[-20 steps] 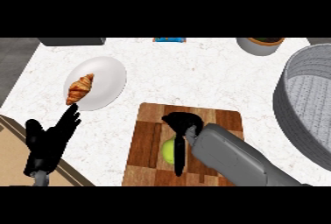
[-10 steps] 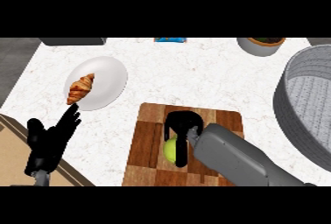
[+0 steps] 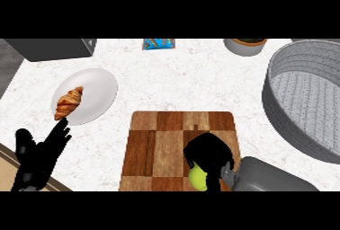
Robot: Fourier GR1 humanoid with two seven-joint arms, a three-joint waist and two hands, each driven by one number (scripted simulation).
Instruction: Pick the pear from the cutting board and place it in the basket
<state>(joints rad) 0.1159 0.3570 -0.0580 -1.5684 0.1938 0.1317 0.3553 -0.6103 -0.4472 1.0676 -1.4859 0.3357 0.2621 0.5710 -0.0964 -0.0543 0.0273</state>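
Head view, one view only, items listed from near edge to far.

Item: right robot hand (image 3: 211, 155), black, on a grey forearm entering from the lower right. Fingers curled down over the yellow-green pear (image 3: 197, 178); state: grasping the pear, most of the fruit hidden under the palm.

Item: yellow-green pear. Location: on the brown checkered wooden cutting board (image 3: 159, 139), near its lower right part. Whether it has left the board cannot be told from above.

Item: brown checkered wooden cutting board, lying flat on the white speckled surface (image 3: 192, 76), centre foreground.

Item: large grey woven basket (image 3: 292, 126), oval, at the right edge, well apart from the pear. Nothing visible inside it.

Item: left robot hand (image 3: 40, 155), black, lower left corner, fingers straight and upward, released, resting.

Item: white round plate (image 3: 100, 87), upper left, carrying a golden-brown croissant (image 3: 68, 102) on its left rim.

Item: dark grey box-shaped object (image 3: 56, 48), far left; blue packet (image 3: 158, 43), far centre; grey round pot (image 3: 246, 46), far right.

Progress, as judged: the grasp appears made; the pear is already moving with the hand; the rest of the carry to the right and release over the basket remain. Task early, roughly at its first third.
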